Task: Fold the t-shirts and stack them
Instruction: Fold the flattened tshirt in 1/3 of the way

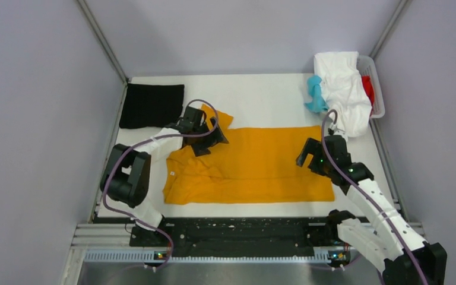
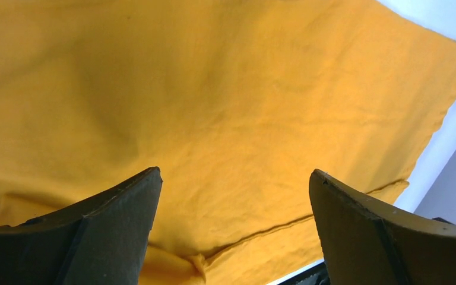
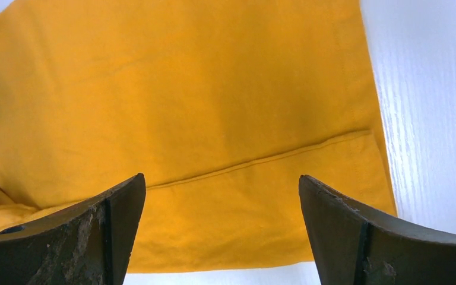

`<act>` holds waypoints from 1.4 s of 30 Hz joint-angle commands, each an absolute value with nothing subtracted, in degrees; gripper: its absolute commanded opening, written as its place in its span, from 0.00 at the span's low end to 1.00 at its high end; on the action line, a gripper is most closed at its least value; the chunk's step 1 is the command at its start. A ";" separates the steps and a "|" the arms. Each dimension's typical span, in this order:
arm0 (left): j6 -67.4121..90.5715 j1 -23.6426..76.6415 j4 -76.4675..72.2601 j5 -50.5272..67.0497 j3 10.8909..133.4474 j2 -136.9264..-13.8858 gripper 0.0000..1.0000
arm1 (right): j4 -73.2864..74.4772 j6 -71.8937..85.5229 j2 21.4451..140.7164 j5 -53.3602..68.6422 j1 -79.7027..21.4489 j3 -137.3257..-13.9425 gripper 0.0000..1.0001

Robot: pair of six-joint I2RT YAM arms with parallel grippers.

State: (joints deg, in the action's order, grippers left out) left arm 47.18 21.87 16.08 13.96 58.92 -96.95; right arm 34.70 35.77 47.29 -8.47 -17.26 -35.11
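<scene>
A mustard-orange short-sleeved cloth t-shirt (image 1: 261, 166) lies spread lengthwise across the middle of the white table (image 1: 261, 98). My left claw (image 2: 234, 178) hovers over its sleeve end and my right claw (image 3: 222, 178) over its hem end, both spread wide and gripping nothing. A folded black t-shirt (image 1: 152, 105) sits at the far left corner. At far right, a white t-shirt (image 1: 344, 80), a teal t-shirt (image 1: 316, 95) and a red t-shirt (image 1: 368, 89) spill from a pale plastic basket (image 1: 381, 95).
</scene>
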 commanded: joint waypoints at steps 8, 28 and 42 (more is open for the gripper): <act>49.51 21.28 31.26 -6.04 45.41 -69.19 0.99 | 13.46 8.06 65.38 10.09 -43.51 -46.43 0.98; 63.29 18.98 33.74 -9.29 20.17 -46.23 0.99 | 0.51 -10.33 113.38 29.57 -52.49 -75.17 0.26; 65.39 18.81 40.01 -10.63 20.82 -46.10 0.99 | -8.96 1.55 106.45 7.60 -52.40 -65.12 0.00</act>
State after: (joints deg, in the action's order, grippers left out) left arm 64.75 19.18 33.56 -8.34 21.82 -45.87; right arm -4.29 -3.66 111.26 18.09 -52.01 -68.10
